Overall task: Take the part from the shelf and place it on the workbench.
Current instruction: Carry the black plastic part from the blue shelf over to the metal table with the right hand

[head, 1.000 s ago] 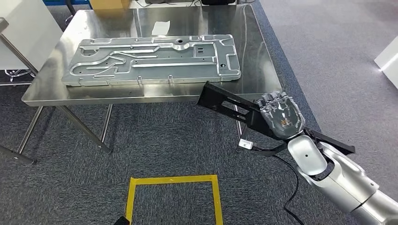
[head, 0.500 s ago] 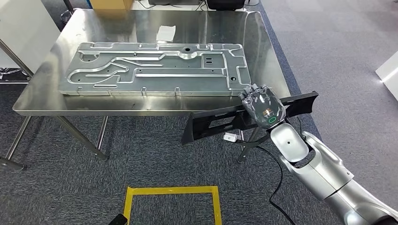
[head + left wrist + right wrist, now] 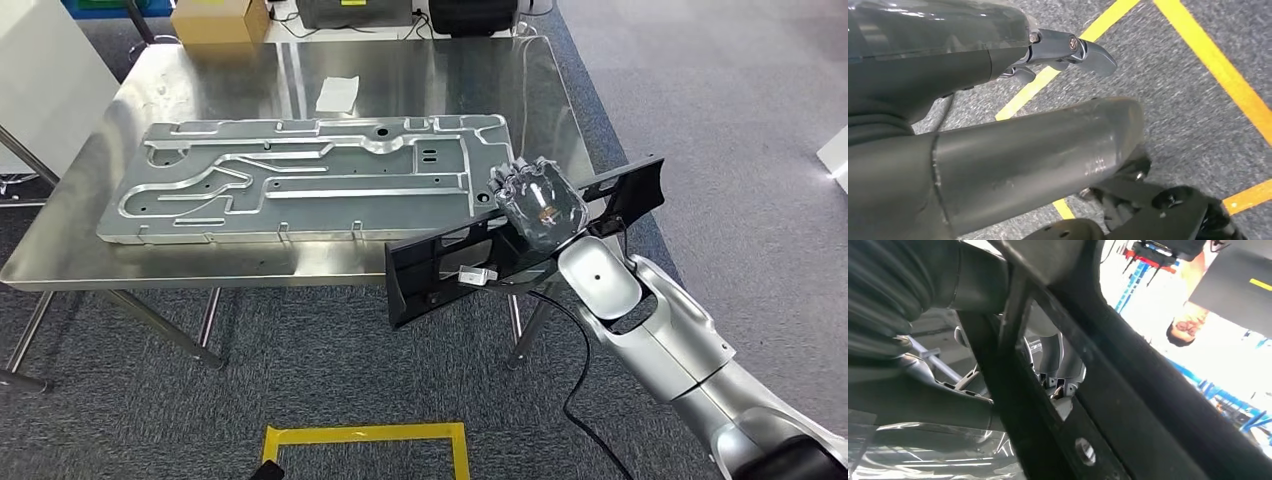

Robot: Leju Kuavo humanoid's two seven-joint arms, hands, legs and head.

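I count one black part (image 3: pixel 440 262) — gripped in my right hand (image 3: pixel 538 203). Past my fingers lies one grey machined plate (image 3: pixel 300 178) on one steel workbench (image 3: pixel 455 75). Farther beyond my hand — one white paper slip (image 3: pixel 337 94) and one cardboard box (image 3: pixel 218 20).

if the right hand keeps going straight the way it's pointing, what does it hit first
Probably nothing on the steel workbench: the right hand, holding the black part, points up and away over it. Depth is uncertain.
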